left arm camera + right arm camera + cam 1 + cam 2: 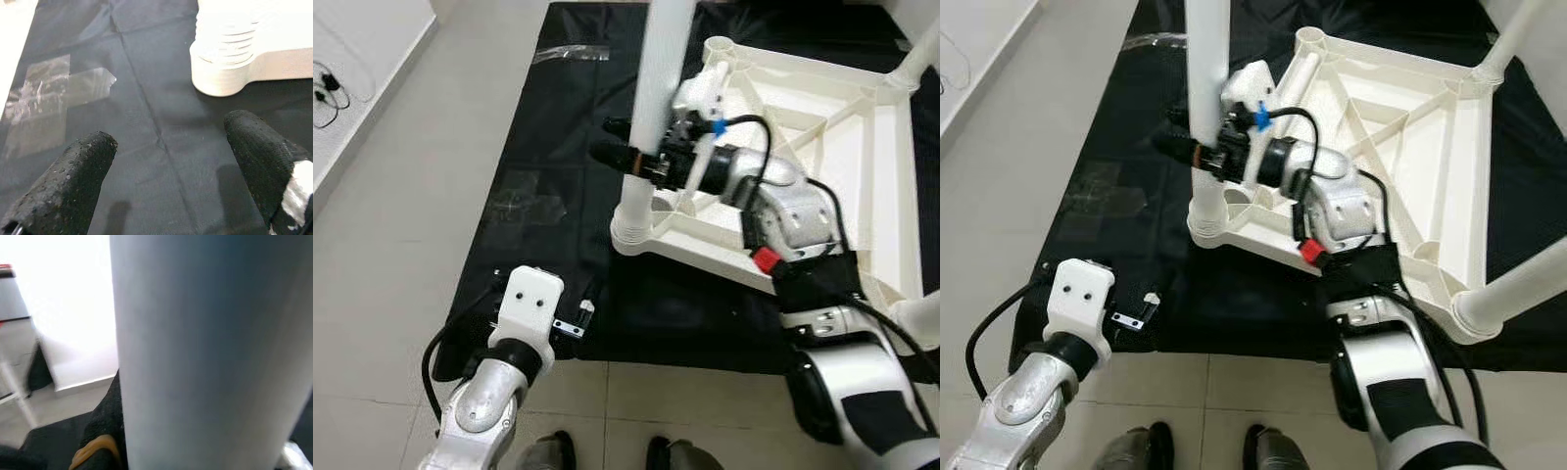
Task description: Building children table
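The right pincer (625, 157) clamps the upright white plastic table leg (656, 98), seemingly seated in the upturned white tabletop's (803, 147) corner socket on the black mat (548, 176). The left pincer (166, 161) hovers open, empty.

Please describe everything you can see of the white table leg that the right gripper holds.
The table leg is a smooth white round tube, apparently plastic. It stands upright in the round corner socket of the upside-down white table top, which lies on a black mat. Its upper end leaves the picture. The right gripper is shut on it a little above the socket, its black fingers on either side.
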Tool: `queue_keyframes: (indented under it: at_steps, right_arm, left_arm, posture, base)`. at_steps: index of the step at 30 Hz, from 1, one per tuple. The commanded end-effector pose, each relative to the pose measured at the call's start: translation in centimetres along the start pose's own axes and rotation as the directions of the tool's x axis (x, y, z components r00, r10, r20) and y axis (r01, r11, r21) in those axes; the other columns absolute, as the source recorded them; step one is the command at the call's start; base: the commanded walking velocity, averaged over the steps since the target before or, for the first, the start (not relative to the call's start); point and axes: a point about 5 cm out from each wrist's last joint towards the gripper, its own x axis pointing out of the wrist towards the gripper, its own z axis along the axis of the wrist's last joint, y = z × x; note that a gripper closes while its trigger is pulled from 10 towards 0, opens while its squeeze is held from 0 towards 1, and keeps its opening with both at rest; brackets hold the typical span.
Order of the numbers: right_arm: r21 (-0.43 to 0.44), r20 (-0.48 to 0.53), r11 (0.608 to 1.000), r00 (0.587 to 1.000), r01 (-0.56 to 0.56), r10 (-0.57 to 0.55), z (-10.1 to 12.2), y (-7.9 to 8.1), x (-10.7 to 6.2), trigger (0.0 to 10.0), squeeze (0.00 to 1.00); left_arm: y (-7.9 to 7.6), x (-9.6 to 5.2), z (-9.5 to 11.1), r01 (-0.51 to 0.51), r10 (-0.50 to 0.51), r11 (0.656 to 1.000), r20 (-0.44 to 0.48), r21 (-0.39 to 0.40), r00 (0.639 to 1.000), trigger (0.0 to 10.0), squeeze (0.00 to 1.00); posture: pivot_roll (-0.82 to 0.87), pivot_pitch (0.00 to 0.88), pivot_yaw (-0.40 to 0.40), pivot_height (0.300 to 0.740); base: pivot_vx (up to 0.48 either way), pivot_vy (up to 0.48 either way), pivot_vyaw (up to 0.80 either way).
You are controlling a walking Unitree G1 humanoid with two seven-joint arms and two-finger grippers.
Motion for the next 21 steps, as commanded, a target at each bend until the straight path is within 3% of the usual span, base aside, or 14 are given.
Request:
queue_keyframes:
  at_steps: [1, 7, 11, 17, 21]
  right_arm:
    - [0.085, -0.244, 0.975, 0.953, 0.207, -0.181, -5.8, -0.3, -0.7, 10.0, 0.00]
    - [0.132, -0.212, 0.927, 0.923, 0.352, -0.320, -6.0, 0.4, -0.6, 10.0, 0.00]
    - [0.141, -0.196, 0.926, 0.926, 0.351, -0.322, -6.1, 1.1, -0.7, 10.0, 0.00]
    - [0.133, -0.195, 0.909, 0.910, 0.395, -0.367, -6.2, 1.6, -1.0, 10.0, 0.00]
    - [0.088, -0.203, 0.878, 0.871, 0.471, -0.447, -6.2, 2.6, -0.9, 10.0, 0.00]
  left_arm:
    - [0.3, 0.0, -0.3, -0.005, 0.005, 1.000, -0.010, 0.013, 1.000, 10.0, 0.00]
    - [1.0, 0.3, -0.2, -0.018, 0.018, 0.999, -0.003, 0.029, 1.000, 10.0, 0.00]
    - [1.1, 0.3, -0.2, -0.021, 0.021, 0.999, -0.002, 0.036, 1.000, 10.0, 0.00]
    - [1.4, 0.4, -0.2, -0.025, 0.025, 0.999, 0.000, 0.043, 1.000, 10.0, 0.00]
    - [1.5, 0.6, -0.2, -0.028, 0.028, 0.999, 0.004, 0.044, 1.000, 10.0, 0.00]
  posture:
    - [0.13, 0.282, -0.040, 0.740]
    - [0.14, 0.284, -0.043, 0.740]
    - [0.14, 0.284, -0.039, 0.740]
    - [0.13, 0.285, -0.038, 0.740]
    - [0.13, 0.289, -0.037, 0.740]
  base:
    - [0.000, 0.000, 0.00]
    - [0.000, 0.000, 0.00]
    - [0.000, 0.000, 0.00]
    - [0.000, 0.000, 0.00]
    - [0.000, 0.000, 0.00]
